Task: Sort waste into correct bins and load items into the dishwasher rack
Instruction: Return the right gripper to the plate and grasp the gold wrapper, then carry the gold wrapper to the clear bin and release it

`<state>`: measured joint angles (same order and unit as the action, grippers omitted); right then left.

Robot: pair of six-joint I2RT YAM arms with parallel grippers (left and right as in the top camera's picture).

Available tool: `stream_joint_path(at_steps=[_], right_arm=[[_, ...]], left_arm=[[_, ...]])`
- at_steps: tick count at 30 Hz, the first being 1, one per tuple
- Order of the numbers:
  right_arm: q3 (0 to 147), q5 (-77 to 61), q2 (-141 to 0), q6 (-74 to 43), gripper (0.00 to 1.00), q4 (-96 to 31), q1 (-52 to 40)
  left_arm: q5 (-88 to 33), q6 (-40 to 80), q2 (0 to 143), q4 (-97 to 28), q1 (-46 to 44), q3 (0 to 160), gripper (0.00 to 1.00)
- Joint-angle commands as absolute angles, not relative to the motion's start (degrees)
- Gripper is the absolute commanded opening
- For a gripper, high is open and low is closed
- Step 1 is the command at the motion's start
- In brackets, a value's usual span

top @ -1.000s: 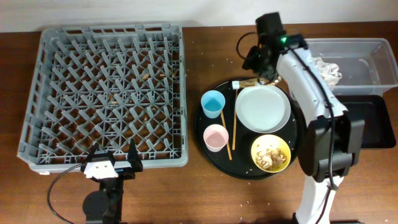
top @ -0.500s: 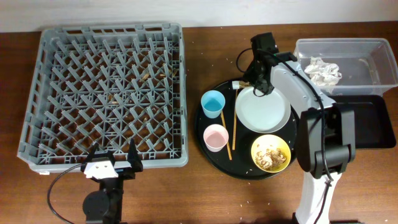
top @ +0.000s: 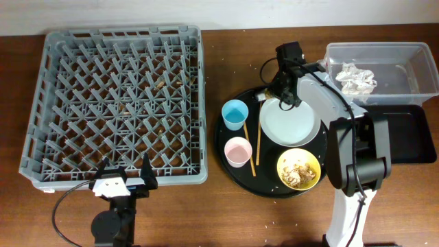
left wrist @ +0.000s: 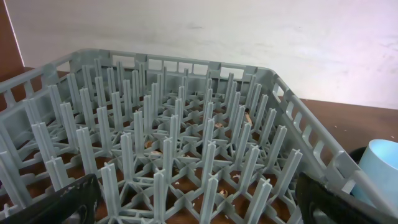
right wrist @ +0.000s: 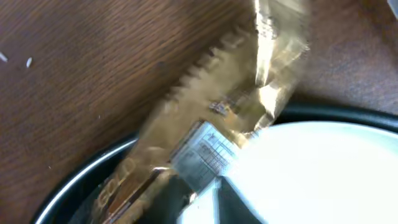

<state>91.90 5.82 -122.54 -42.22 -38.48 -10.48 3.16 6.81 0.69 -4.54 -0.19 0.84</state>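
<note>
Lower than a second ago, the right gripper (top: 282, 95) hangs over the gold-brown wrapper (right wrist: 211, 124). It straddles the round black tray's (top: 266, 177) far rim against the grey plate (top: 291, 122), toward the bench's far edge. Whether the fingers grip it cannot be told. At the near edge, the left gripper (top: 123, 180) gapes wide.

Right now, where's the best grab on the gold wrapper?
Pinch the gold wrapper at its outer end, from above, jaws across the strip. That end lies over bare table past the round tray rim; the inner end crowds the plate.
</note>
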Motion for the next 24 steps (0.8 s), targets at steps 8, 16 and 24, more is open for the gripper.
stream_joint_path(at_steps=[8, 16, 24], right_arm=[[100.1, -1.5, -121.4, -27.3, 0.43, -42.9, -10.5], [106.3, 5.1, -128.5, -26.9, 0.73, -40.9, -10.4], [106.3, 6.3, -135.2, -29.4, 0.36, -37.4, -10.4]], left_arm=[[2.5, 5.9, 0.5, -4.5, 0.0, 0.5, 1.00], [2.5, 5.9, 0.5, -4.5, 0.0, 0.5, 1.00], [2.5, 5.9, 0.5, -4.5, 0.0, 0.5, 1.00]])
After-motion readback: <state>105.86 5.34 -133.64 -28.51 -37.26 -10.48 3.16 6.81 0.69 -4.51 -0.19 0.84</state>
